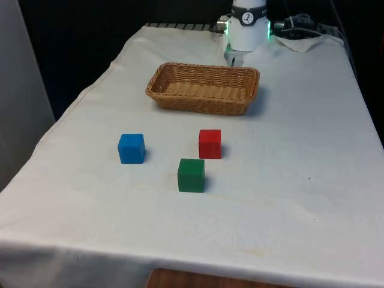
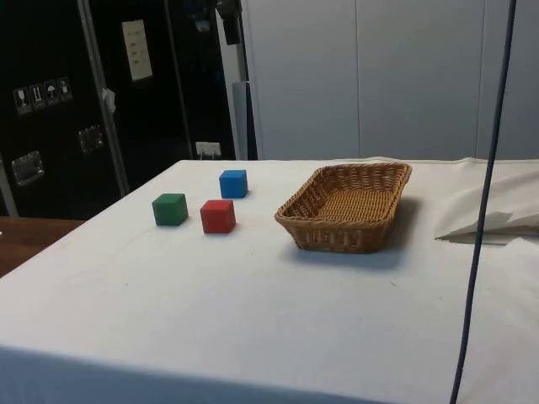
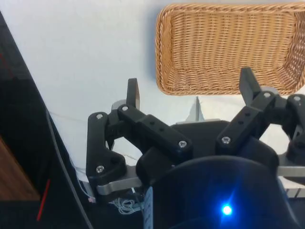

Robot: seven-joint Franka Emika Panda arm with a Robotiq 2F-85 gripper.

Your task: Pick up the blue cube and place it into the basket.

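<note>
- Wrist view puts the gripper point(image 3: 190, 95) above the desk just short of the basket point(image 3: 224, 47); we find its fingers point(image 3: 133, 93) spread wide, with nothing between them.
- We place the blue cube point(image 1: 131, 148) on the desk point(image 1: 300, 204) toward the front view's left, well apart from the basket and from the gripper.
- A red cube point(image 1: 209, 144) and a green cube point(image 1: 191, 175) stand near each other, with the blue cube off to the front view's left of them; none of the three touches another.
- We judge the step in hand to be the reach. It should carry the gripper over the blue cube, then come straight down on it with the fingers squared to two opposite faces.
- The blue cube's clear flanks should let the fingers drop without disturbing the red cube.
- Front view shows the arm cut off at the upper edge, so its pose is not assessable.
- Basket interior appears empty, though the near wall hides part of the floor in the side view.
</note>
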